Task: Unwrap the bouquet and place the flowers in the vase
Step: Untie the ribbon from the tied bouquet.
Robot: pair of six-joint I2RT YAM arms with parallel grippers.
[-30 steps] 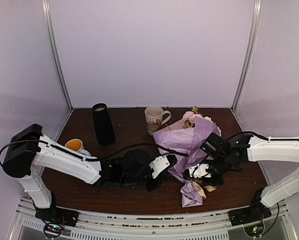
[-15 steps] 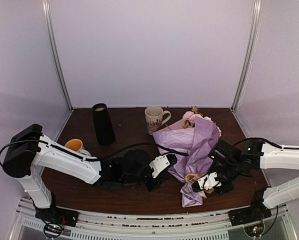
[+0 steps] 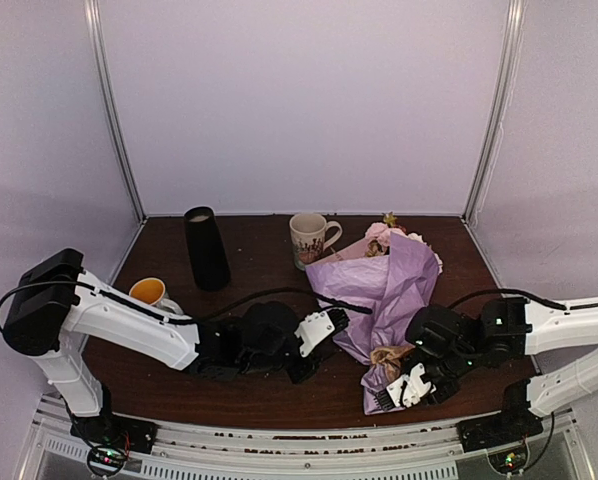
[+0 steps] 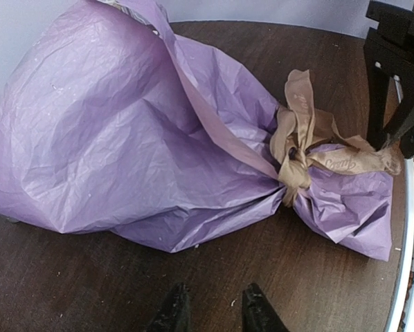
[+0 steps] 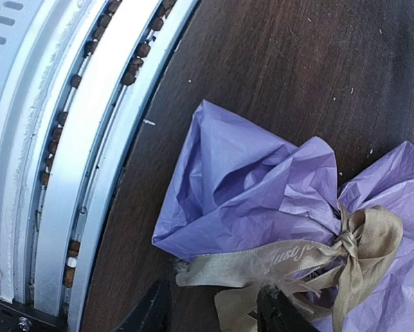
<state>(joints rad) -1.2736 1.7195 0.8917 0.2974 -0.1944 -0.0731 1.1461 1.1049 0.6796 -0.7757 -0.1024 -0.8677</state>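
- Lying on its side right of the table's middle, the bouquet (image 3: 384,290) is wrapped in crinkled lilac paper. Its open end points to the far right corner and its tied end to the near edge.
- The flowers (image 3: 384,235) show only as a few pink and pale heads at the open end, near the back wall.
- A tan ribbon bow (image 4: 300,149) is knotted round the narrow neck of the paper, with its loose tails spread on the wood.
- The right gripper (image 5: 215,310) sits low at the tied end, jaws apart. One ribbon tail lies in the gap between them, and I see no pinch on it.
- The left gripper (image 4: 216,311) rests just left of the bundle, facing it. Its fingertips are a little apart, with bare wood between them and nothing held.
- The vase (image 3: 206,248) stands upright at the back left, well apart from the bouquet.
- A cream mug (image 3: 311,238) stands at the back, between vase and bouquet; an orange-lined mug (image 3: 149,291) sits at the left edge beside the left arm.
- The table (image 3: 259,255) is dark brown wood grain, dotted with small pale specks.
- A ridged aluminium rail (image 5: 75,138) runs along its near edge.
- Plain pale lilac panels (image 3: 299,100) close in the back and sides, joined by slim metal posts (image 3: 114,110).
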